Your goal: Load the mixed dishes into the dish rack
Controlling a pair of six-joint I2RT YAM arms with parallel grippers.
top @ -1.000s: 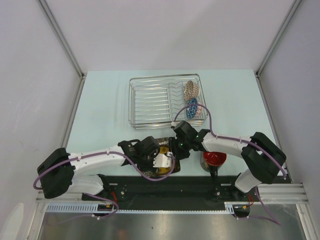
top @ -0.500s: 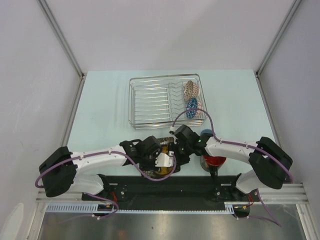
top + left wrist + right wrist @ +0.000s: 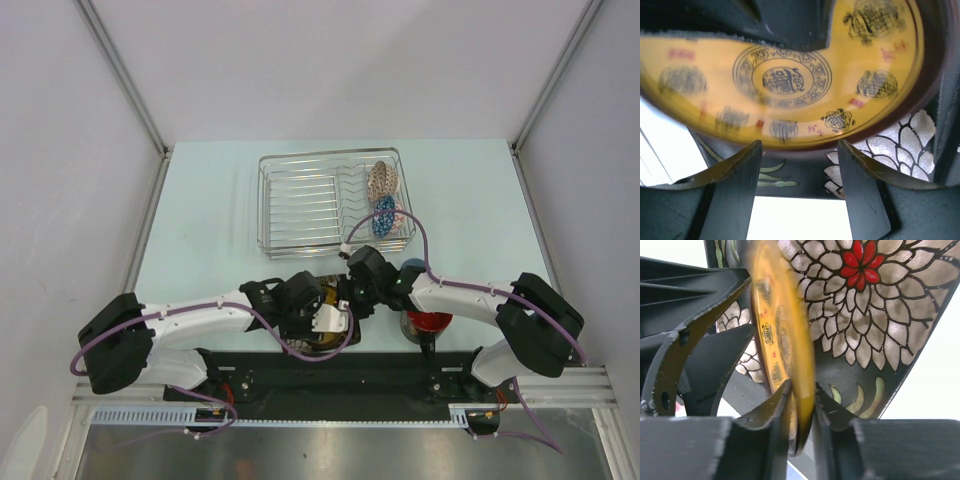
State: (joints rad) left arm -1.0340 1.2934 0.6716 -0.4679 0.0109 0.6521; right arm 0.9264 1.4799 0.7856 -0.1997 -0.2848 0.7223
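The right gripper (image 3: 802,387) pinched the plate (image 3: 785,335) by its yellow rim, the left gripper (image 3: 800,150) stood spread alongside, so the lift toward the far rack (image 3: 264,205) needed a firm, level hold.

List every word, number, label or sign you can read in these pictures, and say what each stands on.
Round seal in the middle of the plate, on its yellow centre: character-like signs, too blurred to read.
Smaller medallions around it: similar signs, not legible.
Red marks between them: too small and blurred.
Dish rack: no text visible.
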